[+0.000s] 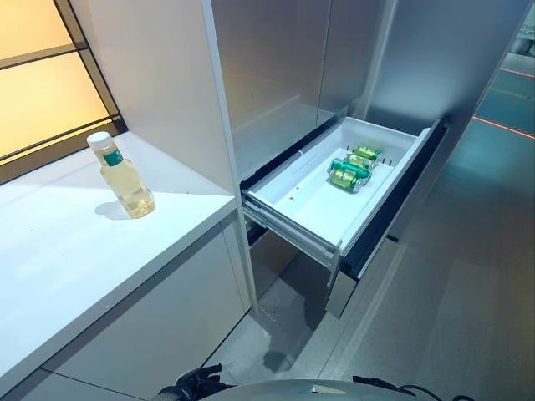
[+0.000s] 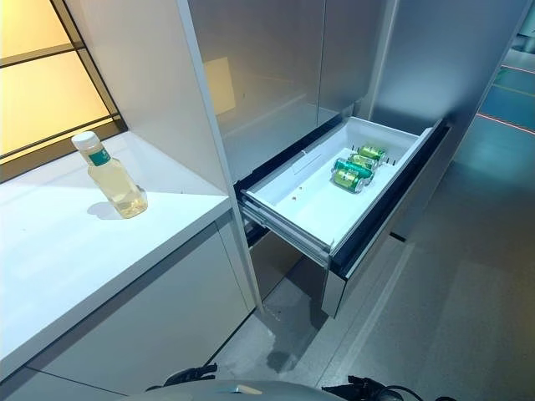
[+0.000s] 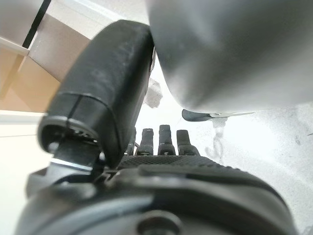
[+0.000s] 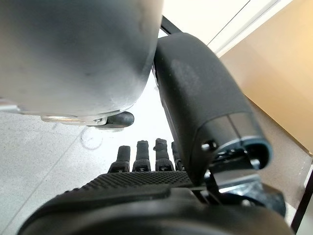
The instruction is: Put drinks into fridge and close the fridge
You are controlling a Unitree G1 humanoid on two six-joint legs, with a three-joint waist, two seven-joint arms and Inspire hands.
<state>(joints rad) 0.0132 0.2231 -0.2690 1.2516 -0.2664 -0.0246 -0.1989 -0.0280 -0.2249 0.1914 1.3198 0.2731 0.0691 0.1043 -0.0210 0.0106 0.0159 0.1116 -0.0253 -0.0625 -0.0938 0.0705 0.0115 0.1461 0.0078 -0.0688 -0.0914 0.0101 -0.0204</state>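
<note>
A clear bottle of yellowish drink with a white cap and green label stands upright on the white counter at the left. The fridge drawer is pulled out at the centre right, and green cans lie on their sides near its far end. My left hand shows in the left wrist view with straight fingers, holding nothing. My right hand shows in the right wrist view, also with straight fingers and empty. Both hands hang low over the floor, apart from the bottle and the drawer.
A tall white panel stands between the counter and the fridge front. The drawer's dark front juts out into the grey floor. A window with orange light runs behind the counter.
</note>
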